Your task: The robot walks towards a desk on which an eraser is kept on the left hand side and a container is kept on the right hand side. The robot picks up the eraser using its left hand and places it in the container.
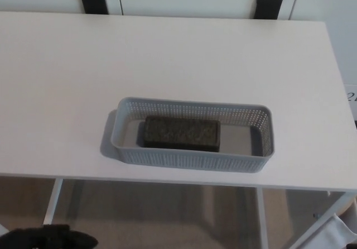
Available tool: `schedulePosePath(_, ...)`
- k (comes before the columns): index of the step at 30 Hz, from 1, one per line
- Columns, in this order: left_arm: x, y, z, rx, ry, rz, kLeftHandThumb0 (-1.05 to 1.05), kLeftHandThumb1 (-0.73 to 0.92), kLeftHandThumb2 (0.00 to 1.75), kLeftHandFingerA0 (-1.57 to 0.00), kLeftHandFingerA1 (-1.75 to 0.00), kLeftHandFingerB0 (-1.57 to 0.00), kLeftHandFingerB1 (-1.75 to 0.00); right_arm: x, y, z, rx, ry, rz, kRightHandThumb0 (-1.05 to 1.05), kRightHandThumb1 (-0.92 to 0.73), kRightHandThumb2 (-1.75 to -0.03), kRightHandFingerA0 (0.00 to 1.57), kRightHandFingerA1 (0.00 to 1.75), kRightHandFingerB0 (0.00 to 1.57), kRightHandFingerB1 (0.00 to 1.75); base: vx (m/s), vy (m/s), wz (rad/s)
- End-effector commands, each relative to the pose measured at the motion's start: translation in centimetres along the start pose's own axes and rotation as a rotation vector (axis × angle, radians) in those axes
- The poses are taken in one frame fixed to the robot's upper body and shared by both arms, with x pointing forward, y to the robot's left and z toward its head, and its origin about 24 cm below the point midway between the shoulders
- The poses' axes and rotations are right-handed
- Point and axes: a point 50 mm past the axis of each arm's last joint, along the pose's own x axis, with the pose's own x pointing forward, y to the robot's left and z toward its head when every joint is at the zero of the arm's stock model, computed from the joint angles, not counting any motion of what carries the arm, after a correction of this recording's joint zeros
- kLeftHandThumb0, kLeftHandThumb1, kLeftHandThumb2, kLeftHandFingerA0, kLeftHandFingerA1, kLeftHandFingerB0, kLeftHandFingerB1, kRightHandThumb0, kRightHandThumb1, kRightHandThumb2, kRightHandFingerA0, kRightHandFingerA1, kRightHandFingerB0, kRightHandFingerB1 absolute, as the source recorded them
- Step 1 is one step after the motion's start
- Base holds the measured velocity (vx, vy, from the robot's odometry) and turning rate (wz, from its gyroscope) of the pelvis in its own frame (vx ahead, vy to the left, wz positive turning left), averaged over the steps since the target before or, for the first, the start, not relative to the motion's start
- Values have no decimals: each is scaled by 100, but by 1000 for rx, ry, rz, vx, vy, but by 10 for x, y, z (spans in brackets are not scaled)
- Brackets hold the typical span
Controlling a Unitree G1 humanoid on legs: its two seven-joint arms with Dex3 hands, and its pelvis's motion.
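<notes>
Eraser (180, 133) lies flat in the basket (192, 161), left of centre, on the bench (167, 59). Left hand (47, 238) at 7 o'clock, fingers unclear.

eraser (180, 133): dark rectangular block, flat, inside container's left half. container (245, 163): grey perforated oblong tray, upright, long axis 9-to-3, at desk's near edge, toward 5 o'clock of centre.
</notes>
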Motion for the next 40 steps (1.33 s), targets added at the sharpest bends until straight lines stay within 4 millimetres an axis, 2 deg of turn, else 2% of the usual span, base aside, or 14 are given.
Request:
schedulePosePath(1,37,21,-62,98,312,254,-72,58,89,-4,-45,-7,-41,0,-16,14,-65,-25,-35,-41,-38,-51,53,54,37,40,0,0,0)
schedulePosePath(2,39,26,-63,85,354,279,-70,75,63,-10,-35,-14,-24,1,-15,14,-62,-30,-35,-41,-38,-51,53,54,37,40,0,0,0)
schedulePosePath(6,38,33,-71,36,430,374,-71,79,64,-7,-37,-13,-29,0,-11,8,-53,-21,-31,-39,-37,-51,53,53,37,40,0,0,0)
schedulePosePath(7,37,33,-75,35,451,416,-74,62,98,-2,-42,-8,-34,0,-9,7,-47,-25,-28,-42,-37,-51,53,55,38,40,0,0,0)
schedulePosePath(12,33,24,-97,202,589,454,-82,68,98,0,-18,-10,-17,0,-14,12,-44,-47,-45,-47,-30,-67,52,61,33,48,0,0,0)
schedulePosePath(13,30,26,-98,183,578,451,-79,66,99,0,-22,-8,-20,0,-14,13,-39,-51,-48,-41,-37,-52,56,54,39,40,0,0,0)
schedulePosePath(22,11,36,-106,-81,472,479,-37,47,104,0,-51,0,-50,-3,-13,5,-43,-38,-44,-46,-30,-66,53,61,34,48,0,0,0)
schedulePosePath(23,12,36,-105,-94,466,478,-75,61,92,-9,-48,-5,-35,-3,-14,5,-48,-41,-47,-48,-30,-67,55,63,34,48,0,0,0)
schedulePosePath(29,17,40,-102,-115,431,476,-74,61,92,-6,-47,-5,-35,-3,-16,9,-47,-48,-36,-51,-29,-68,53,61,31,48,0,0,0)
schedulePosePath(30,17,41,-102,-110,431,479,-70,78,64,-13,-40,-11,-26,-2,-15,10,-45,-51,-35,-50,-29,-67,53,61,33,48,0,0,0)
schedulePosePath(31,17,41,-102,-102,433,482,-37,48,104,0,-51,0,-50,-3,-15,10,-41,-54,-34,-49,-30,-67,50,60,32,48,0,0,0)
schedulePosePath(37,18,38,-103,-96,431,486,-37,49,104,0,-51,0,-50,-3,-16,10,-46,-55,-41,-46,-30,-66,49,59,33,48,0,0,0)
schedulePosePath(39,19,39,-103,-95,430,485,-37,49,104,0,-51,0,-50,-2,-16,11,-47,-57,-41,-47,-30,-66,50,60,33,48,0,0,0)
schedulePosePath(40,19,39,-103,-93,430,485,-74,61,91,-6,-47,-5,-37,-2,-16,12,-49,-56,-41,-48,-30,-67,53,62,34,48,0,0,0)
